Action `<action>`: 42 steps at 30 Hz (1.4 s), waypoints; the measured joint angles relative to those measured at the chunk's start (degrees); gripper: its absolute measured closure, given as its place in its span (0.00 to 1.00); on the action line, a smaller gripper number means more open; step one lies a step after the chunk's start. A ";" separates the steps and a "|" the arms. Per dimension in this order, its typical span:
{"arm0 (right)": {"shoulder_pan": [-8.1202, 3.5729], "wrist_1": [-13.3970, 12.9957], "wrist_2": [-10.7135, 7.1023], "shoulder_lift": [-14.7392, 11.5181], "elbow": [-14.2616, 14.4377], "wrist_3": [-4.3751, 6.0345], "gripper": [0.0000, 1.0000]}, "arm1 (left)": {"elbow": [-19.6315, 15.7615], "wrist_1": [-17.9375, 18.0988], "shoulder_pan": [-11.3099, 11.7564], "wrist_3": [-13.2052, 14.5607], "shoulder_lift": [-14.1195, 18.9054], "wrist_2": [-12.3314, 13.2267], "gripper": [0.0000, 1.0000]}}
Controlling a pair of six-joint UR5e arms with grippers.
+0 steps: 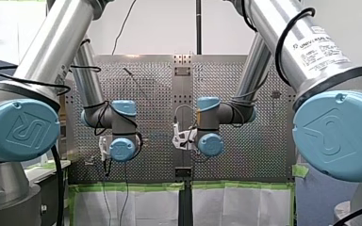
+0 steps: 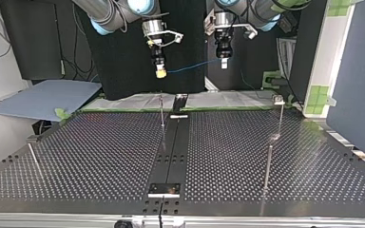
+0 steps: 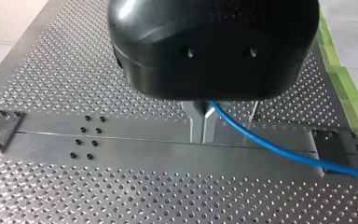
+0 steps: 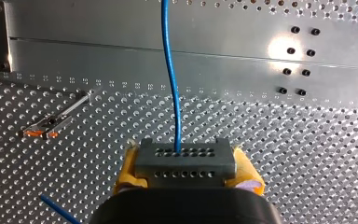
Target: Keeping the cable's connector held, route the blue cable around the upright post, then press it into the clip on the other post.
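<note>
Clamping the grey connector (image 4: 184,157) between its yellow pads (image 4: 128,169), our right claw (image 4: 185,169) is closed tight on the block. The blue cable (image 4: 171,79) leaves the block's holed face and runs straight ahead, over the perforated table (image 4: 307,154). Our left claw (image 3: 203,122) has its metal fingers (image 3: 196,122) pinched together on the same cable, which trails off to one side of it.

From the top view we see both claws hanging in the air over the table edge nearest the arms, with the cable strung between them and touching nothing else. A thin post (image 2: 162,111) stands near the middle of that edge, below our right claw. Another post (image 2: 281,111) stands toward that edge's corner at the top view's right, beyond our left claw.
</note>
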 joint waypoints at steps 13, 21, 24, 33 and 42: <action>0.07 4.68 0.63 4.67 -0.70 -0.29 1.00 | 0.00 0.00 0.00 0.00 0.00 0.00 1.00; 0.07 7.00 0.63 8.48 -0.71 -0.29 1.00 | 0.00 0.00 0.00 0.00 0.00 0.00 1.00; 0.07 7.11 0.63 9.16 -0.71 -0.29 1.00 | 0.00 0.00 0.00 0.00 0.00 0.00 1.00; -0.01 9.28 0.76 6.82 -1.94 1.47 1.00 | 0.29 -1.52 1.29 -0.48 0.92 1.49 1.00; -0.50 10.99 -2.32 2.94 -2.15 5.30 1.00 | 0.42 -5.50 2.70 -1.34 4.81 3.11 1.00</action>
